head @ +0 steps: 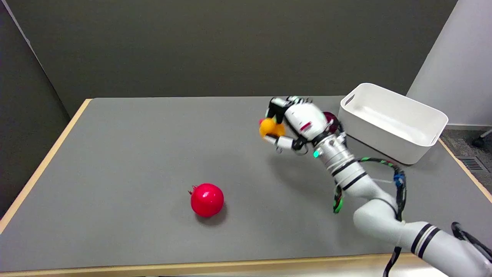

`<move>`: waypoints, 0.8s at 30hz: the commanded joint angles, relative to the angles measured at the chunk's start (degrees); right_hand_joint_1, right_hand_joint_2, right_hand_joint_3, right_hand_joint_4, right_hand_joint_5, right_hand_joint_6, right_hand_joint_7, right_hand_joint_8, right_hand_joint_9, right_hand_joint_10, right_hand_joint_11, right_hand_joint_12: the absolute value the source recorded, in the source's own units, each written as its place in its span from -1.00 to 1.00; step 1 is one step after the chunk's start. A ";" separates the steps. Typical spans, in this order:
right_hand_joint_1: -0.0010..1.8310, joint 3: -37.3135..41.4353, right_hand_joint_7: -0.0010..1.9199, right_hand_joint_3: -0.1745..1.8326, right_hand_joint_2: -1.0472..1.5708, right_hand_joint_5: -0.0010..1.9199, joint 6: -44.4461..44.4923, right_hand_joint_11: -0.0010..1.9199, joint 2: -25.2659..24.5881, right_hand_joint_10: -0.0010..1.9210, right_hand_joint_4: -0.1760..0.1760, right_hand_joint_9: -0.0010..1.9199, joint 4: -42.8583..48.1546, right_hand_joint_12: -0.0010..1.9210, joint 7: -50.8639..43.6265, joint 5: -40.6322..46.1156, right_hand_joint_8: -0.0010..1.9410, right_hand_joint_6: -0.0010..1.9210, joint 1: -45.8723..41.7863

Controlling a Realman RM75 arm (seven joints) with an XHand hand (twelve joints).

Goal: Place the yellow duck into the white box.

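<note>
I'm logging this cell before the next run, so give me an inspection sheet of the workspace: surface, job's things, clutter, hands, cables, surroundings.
Surface: grey table with a light wood edge.
Job's things: yellow duck held in the air; white box at the far right of the table, nothing seen inside.
Clutter: red pomegranate lying alone near the front.
Hands: right hand grips the duck, left of the box.
Cables: black cable looped along the right arm.
Surroundings: dark wall behind, floor vent at right.

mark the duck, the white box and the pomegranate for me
yellow duck [270, 129], head view: on its yellow body showing between the hand's fingers.
white box [378, 132], head view: on its near outer wall.
red pomegranate [207, 200], head view: on the middle of its skin.
</note>
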 commanded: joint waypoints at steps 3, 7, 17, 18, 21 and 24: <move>0.27 18.51 -0.30 -0.32 0.62 -0.35 1.05 -0.56 5.30 1.00 -1.00 -0.14 5.31 0.76 -9.23 5.46 0.70 0.67 0.05; 0.27 23.74 -0.30 -0.32 0.62 -0.35 0.90 -0.55 7.49 1.00 -1.00 -0.14 4.87 0.76 -12.27 10.47 0.70 0.67 -0.12; 0.27 24.99 -0.30 -0.32 0.62 -0.35 -0.87 -0.55 13.46 1.00 -1.00 -0.13 -6.15 0.77 -20.63 27.84 0.70 0.67 0.91; 0.27 24.31 -0.30 -0.32 0.62 -0.35 -0.87 -0.55 13.46 1.00 -1.00 -0.13 -8.21 0.77 -20.64 29.44 0.70 0.67 1.21; 0.26 21.36 -0.30 -0.32 0.62 -0.36 -0.87 -0.55 13.46 1.00 -1.00 -0.13 -13.72 0.77 -20.64 32.84 0.71 0.67 2.56; 0.26 17.38 -0.30 -0.32 0.62 -0.36 -0.94 -0.56 12.93 1.00 -1.00 -0.13 -19.07 0.78 -20.56 36.31 0.71 0.67 4.67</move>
